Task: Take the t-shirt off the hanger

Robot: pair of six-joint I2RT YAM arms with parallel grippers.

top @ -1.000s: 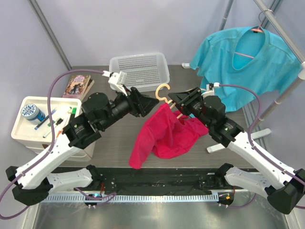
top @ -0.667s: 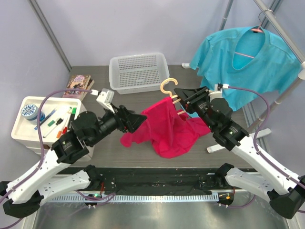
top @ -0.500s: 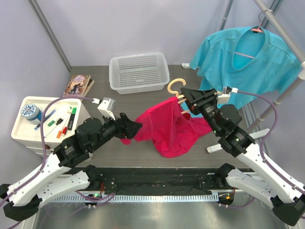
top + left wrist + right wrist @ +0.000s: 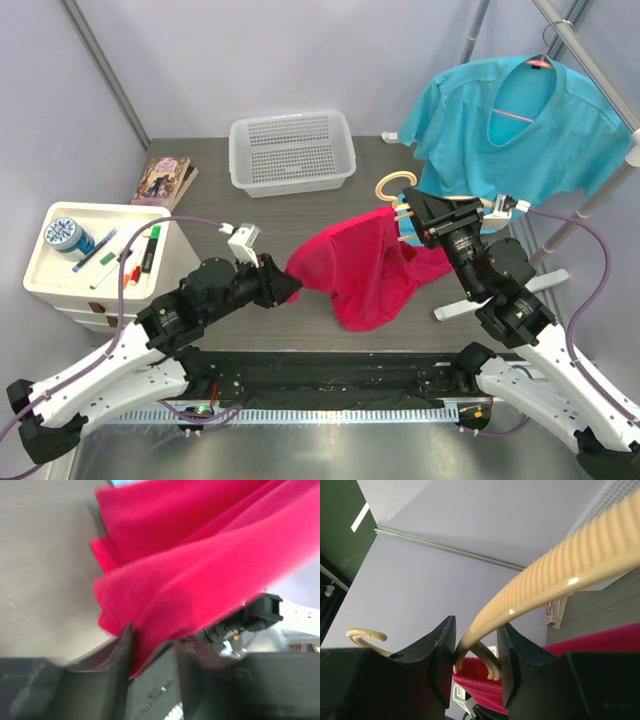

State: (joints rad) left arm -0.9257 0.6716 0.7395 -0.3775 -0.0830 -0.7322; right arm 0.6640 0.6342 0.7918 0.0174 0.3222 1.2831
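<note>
T-shirt (image 4: 365,272), red: left hand (image 4: 288,286) closing on its edge, moved toward near edge of surface (image 4: 240,215); right hand (image 4: 409,213), clamped on hanger (image 4: 394,184), moved right. Separation apparently progressing.

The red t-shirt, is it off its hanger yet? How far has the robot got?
Done: the right grip looks set. The right gripper clamps the tan hanger and holds it up in the air; the left gripper is closing on an edge of the red t-shirt. In hand: the cloth extends sideways between the two. Left: the shirt's top seems to hang on the hanger still, so it has to slide fully free.
</note>
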